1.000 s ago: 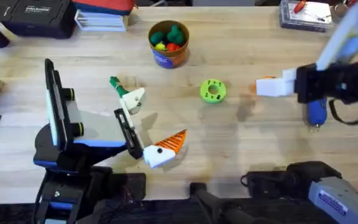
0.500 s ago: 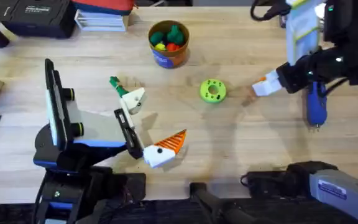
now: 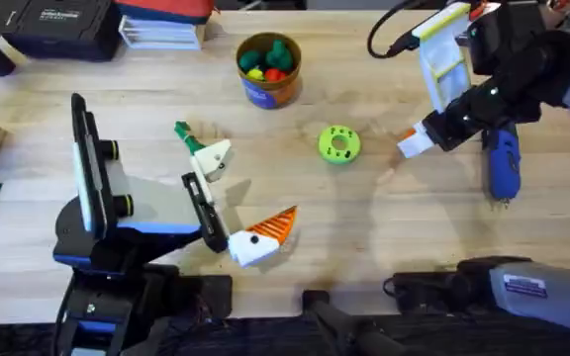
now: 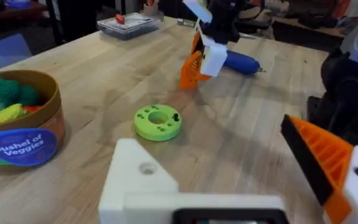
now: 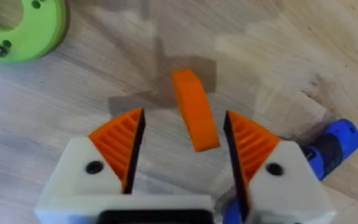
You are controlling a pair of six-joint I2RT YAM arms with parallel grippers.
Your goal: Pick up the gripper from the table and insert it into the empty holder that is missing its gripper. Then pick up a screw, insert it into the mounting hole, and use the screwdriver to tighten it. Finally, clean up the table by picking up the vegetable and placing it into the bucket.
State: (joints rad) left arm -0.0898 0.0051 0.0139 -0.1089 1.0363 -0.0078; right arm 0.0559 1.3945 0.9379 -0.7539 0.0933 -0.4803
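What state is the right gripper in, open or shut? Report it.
Open. The right gripper's orange ribbed pads stand well apart, with the small orange wedge-shaped fingertip between them over the wooden table.

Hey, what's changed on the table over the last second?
The right gripper shifted slightly left toward the green disc as its arm swung round to reach in from the far right corner. Its jaws now stand open on either side of the loose orange fingertip, which lies on the table, not gripped. The left gripper, screwdriver and bucket stayed put.
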